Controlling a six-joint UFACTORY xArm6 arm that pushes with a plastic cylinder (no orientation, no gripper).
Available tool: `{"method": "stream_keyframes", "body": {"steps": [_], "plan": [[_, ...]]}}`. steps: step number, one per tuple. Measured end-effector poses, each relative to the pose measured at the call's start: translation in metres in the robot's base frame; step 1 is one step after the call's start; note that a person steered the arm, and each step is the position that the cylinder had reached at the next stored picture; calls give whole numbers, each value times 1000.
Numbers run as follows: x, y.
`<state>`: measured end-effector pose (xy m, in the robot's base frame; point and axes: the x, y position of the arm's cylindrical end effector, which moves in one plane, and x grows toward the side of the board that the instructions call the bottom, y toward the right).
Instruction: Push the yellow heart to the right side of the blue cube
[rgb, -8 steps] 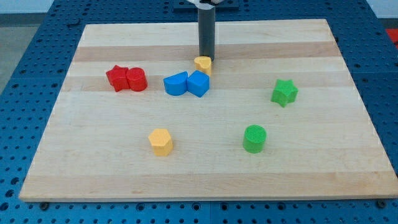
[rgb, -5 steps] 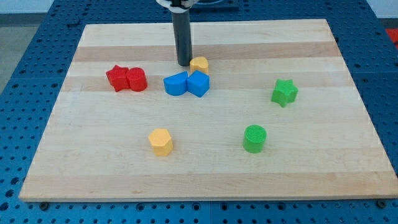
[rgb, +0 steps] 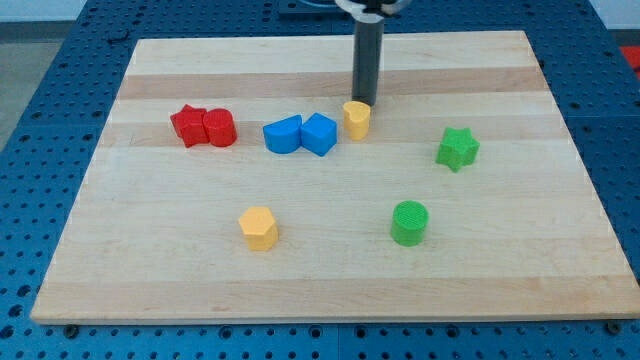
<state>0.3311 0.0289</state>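
Observation:
The yellow heart (rgb: 356, 119) lies on the wooden board just to the right of the blue cube (rgb: 319, 134), with a small gap between them. A second blue block (rgb: 283, 134) touches the cube's left side. My tip (rgb: 364, 102) stands right behind the heart, at its upper right edge, touching or nearly touching it. The dark rod rises from there out of the view's top.
Two red blocks (rgb: 203, 127) sit side by side to the left of the blue ones. A green star (rgb: 457, 148) is at the right, a green cylinder (rgb: 409, 222) at lower right, a yellow hexagonal block (rgb: 259, 228) at lower middle. Board edge (rgb: 330, 318).
The rod swung from above the heart to its left, then across to its upper right. The yellow heart has moved right and down, from above the cube to its right side.

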Motion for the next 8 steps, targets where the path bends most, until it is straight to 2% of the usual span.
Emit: {"method": "stream_keyframes", "body": {"steps": [2,4,5,7,8], "plan": [[11,-29],[19,18],[42,18],[32,31],[53,36]]}}
